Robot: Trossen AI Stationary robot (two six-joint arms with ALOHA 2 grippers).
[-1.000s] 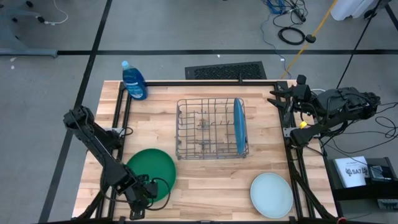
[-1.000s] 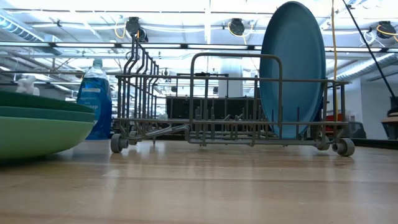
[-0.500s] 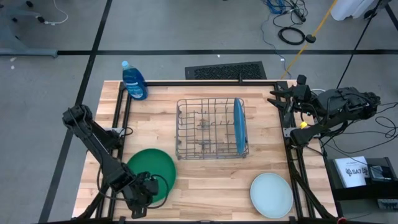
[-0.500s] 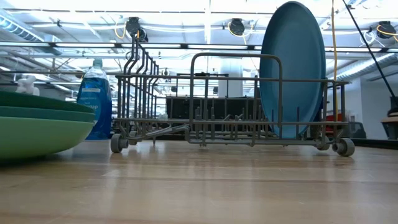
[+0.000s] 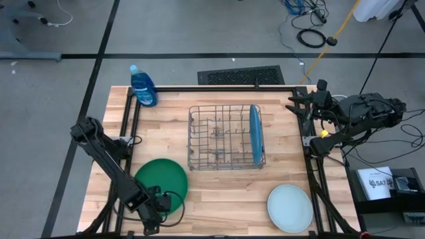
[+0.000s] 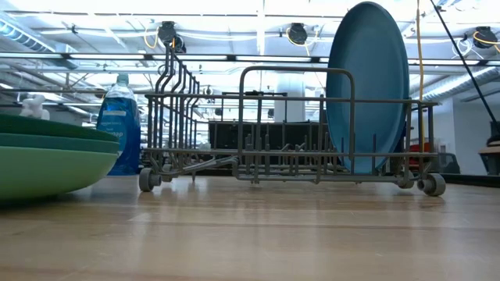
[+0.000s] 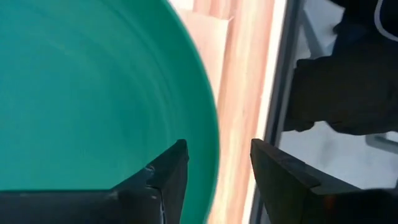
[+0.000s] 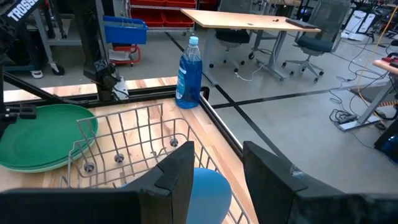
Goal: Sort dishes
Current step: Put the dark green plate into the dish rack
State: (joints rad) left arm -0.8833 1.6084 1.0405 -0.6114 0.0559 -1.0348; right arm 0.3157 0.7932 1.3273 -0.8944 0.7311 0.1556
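**Ana:** Green first, seen from overhead: the round dark green plate (image 5: 161, 176) lies flat just beside the near-left corner of the grey wire dish rack (image 5: 226, 136), and the left gripper (image 5: 154, 214) sits at that plate's near rim. The bright blue round plate (image 5: 255, 135) stands on edge in the rack's right-hand slots. The pale mint round plate (image 5: 289, 207) lies flat, well off the rack's near-right corner. The right gripper (image 5: 319, 91) is parked beyond the rack's right side.

**Ben:** And at table height?

**Ana:** The blue plate (image 6: 368, 86) is upright in the rack (image 6: 285, 125). Left of the rack, the green stack (image 6: 51, 160) shows a lighter green plate under the dark one. The blue plastic soap bottle (image 6: 119, 121) stands behind the rack's left end.

**Ben:** The left wrist camera?

**Ana:** Its fingers (image 7: 168, 177) stand parted, one over the green plate (image 7: 93, 93), the other outside its rim, clamping nothing.

**Ben:** The right wrist camera?

**Ana:** Its fingers (image 8: 177, 174) are apart and empty, looking over the rack (image 8: 130, 146) toward the bottle (image 8: 189, 73).

**Ben:** So which step?

**Ana:** I judge it is picking up the green plate. Next it must close on the rim squarely, lift only the top plate, tilt it upright and feed it into a free slot.
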